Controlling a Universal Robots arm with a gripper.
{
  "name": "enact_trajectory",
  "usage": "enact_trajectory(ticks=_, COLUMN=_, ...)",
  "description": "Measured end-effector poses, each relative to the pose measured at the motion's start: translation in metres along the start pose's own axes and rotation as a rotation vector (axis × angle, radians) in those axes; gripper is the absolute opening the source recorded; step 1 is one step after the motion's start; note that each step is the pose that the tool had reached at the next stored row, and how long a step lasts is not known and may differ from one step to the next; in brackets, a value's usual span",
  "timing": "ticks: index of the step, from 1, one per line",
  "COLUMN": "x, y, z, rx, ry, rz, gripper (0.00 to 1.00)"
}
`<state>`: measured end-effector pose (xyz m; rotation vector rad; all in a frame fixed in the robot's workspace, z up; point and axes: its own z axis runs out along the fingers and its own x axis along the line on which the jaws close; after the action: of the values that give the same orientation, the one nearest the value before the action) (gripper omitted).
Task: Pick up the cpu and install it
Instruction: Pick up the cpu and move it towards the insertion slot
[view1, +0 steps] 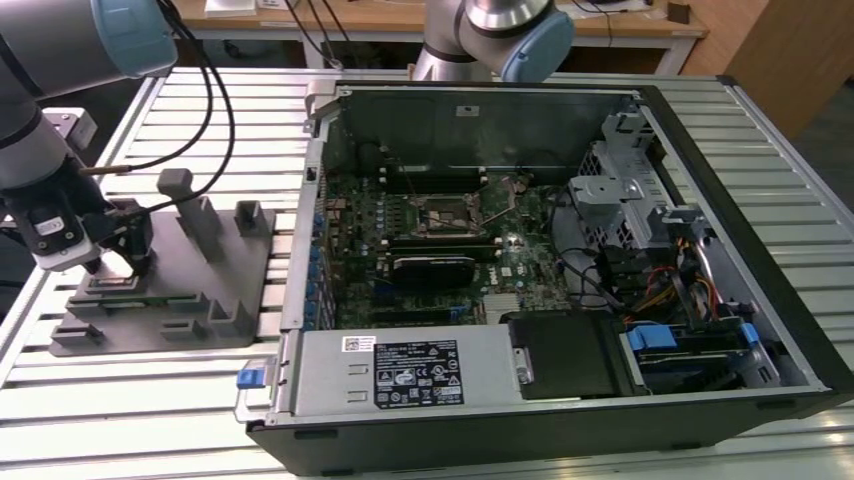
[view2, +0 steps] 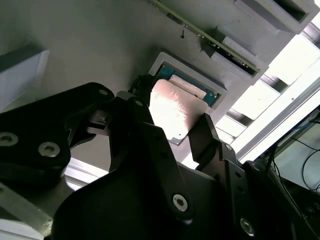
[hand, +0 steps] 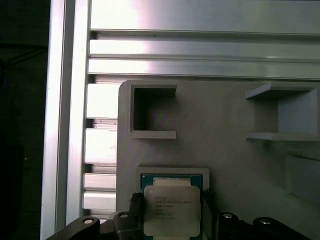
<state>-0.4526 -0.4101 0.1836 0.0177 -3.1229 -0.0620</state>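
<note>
Gripper (view1: 112, 262) is down on the grey holder block (view1: 200, 300), partway along the block's edge farthest from the computer case (view1: 534, 440). Its two black fingers (hand: 135, 204) are closed in to a narrow gap. They sit on opposite edges of the cpu (hand: 171, 210), and I judge that they pinch it. Gripping by the edges makes sense to me: the flat metal top stays untouched and the chip stays square for seating.

The cpu is at its shallow square pocket in the holder block, silver top up, with a teal-green border showing along one side. I can't tell whether it is seated or already a little raised. In the second wrist view the cpu (view2: 175, 107) looks slightly tilted against the pocket frame, with one corner over the rim.

The first wrist view looks straight down. It shows the cpu centred between the fingers, two empty slots of the holder block (hand: 225, 150) beyond it, and the slatted aluminium table (hand: 200, 50) past the block's edge. The second wrist view looks along the gripper (view2: 170, 120) and shows a finger (view2: 202, 132) against the chip's edge.

The exterior view gives the layout. The open case lies beside the holder block, and the socket (view1: 447, 212) is on the motherboard inside, well apart from the block. So nothing is installed yet.
</note>
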Motion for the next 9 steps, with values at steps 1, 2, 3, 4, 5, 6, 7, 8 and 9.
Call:
enact_trajectory(ticks=1, x=0.0, y=0.0, z=0.0, rx=0.0001, ry=-0.0001, rz=0.0, gripper=0.54)
enact_trajectory(ticks=2, x=0.0, y=-0.0001, z=0.0001, rx=0.0009, ry=0.0002, rz=0.0, gripper=0.54)
enact_trajectory(ticks=3, x=0.0, y=-0.0001, z=0.0004, rx=0.0017, ry=0.0002, rz=0.0, gripper=0.54)
enact_trajectory(ticks=4, x=0.0, y=-0.0001, z=0.0007, rx=0.0029, ry=0.0003, rz=0.0, gripper=0.54)
enact_trajectory(ticks=5, x=0.0, y=-0.0001, z=0.0007, rx=0.003, ry=0.0004, rz=0.0, gripper=0.54)
enact_trajectory(ticks=6, x=0.0001, y=-0.0001, z=0.0007, rx=0.0031, ry=0.0005, rz=0.0, gripper=0.55)
enact_trajectory(ticks=7, x=0.0001, y=-0.0001, z=0.0008, rx=0.0031, ry=0.0003, rz=0.0, gripper=0.55)
enact_trajectory(ticks=8, x=0.0, y=-0.0001, z=0.0008, rx=0.003, ry=0.0001, rz=0.0, gripper=0.62)
enact_trajectory(ticks=9, x=0.0, y=0.0, z=0.0007, rx=0.0029, ry=-0.0002, rz=0.0, gripper=0.62)
